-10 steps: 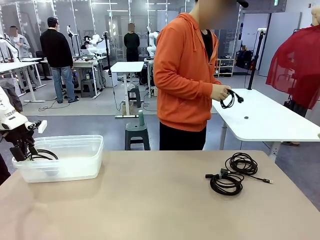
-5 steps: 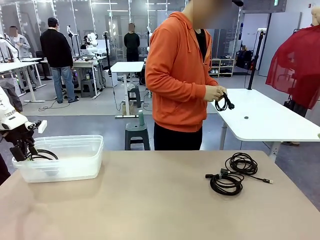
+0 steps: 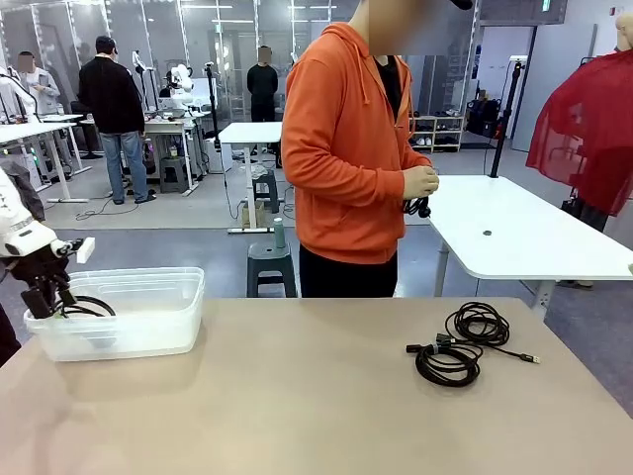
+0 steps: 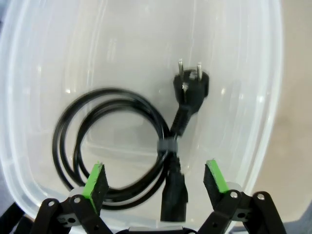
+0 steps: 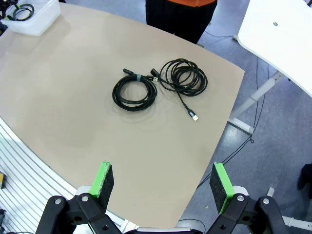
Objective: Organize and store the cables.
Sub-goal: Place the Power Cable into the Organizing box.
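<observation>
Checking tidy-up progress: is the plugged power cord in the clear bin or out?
In. The coiled power cord lies on the floor of the clear bin, within its walls, beneath the open left gripper.

The coiled cord with a chunky plug [image 4: 191,87] is black, and the plastic tub [image 4: 265,112] around it is clear and colourless. The two thin coiled cables [image 5: 116,93] are black against the plain beige tabletop [image 5: 73,73]. The person's hooded top [image 3: 341,148] is orange.

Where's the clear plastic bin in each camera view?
Front view: bin at lower left, by the left gripper.
Left wrist view: bin centre frame, seen from above.
Right wrist view: bin in the top-left corner.
Shared landmark: the coiled power cable inside it.
</observation>
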Controlling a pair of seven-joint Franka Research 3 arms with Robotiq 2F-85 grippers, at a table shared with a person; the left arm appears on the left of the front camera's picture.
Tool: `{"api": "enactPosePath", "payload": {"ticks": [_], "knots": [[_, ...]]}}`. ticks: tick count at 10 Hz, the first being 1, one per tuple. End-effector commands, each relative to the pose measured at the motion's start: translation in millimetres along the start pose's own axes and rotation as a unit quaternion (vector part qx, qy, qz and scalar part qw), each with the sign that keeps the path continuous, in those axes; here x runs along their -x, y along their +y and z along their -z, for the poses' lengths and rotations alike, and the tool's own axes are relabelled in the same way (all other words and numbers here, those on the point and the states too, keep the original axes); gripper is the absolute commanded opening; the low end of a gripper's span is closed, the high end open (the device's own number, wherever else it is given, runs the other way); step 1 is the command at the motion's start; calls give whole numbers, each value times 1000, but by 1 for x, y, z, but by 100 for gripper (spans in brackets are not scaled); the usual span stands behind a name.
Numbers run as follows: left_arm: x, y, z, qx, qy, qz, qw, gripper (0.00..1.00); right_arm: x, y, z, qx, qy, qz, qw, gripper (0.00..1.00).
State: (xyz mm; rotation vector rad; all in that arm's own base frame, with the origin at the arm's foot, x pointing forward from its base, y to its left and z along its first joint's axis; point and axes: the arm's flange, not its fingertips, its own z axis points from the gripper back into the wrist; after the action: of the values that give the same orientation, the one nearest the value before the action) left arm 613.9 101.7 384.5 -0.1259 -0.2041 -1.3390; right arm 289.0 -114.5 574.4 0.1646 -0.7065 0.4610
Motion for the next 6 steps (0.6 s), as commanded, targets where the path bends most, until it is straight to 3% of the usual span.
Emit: {"api": "enactPosePath", "payload": {"ticks": [1,4,6], "knots": [[-80,3,-21,2,5,40,999,100,1,-1,0,-3,-2,-1,1000,100],[-163,4,-55,13,23,71,997,100,1,-1,0,-3,-2,-1,1000,100],[-191,-4,-90,40,36,25,998,100,1,-1,0,-3,-2,-1,1000,100]]}}
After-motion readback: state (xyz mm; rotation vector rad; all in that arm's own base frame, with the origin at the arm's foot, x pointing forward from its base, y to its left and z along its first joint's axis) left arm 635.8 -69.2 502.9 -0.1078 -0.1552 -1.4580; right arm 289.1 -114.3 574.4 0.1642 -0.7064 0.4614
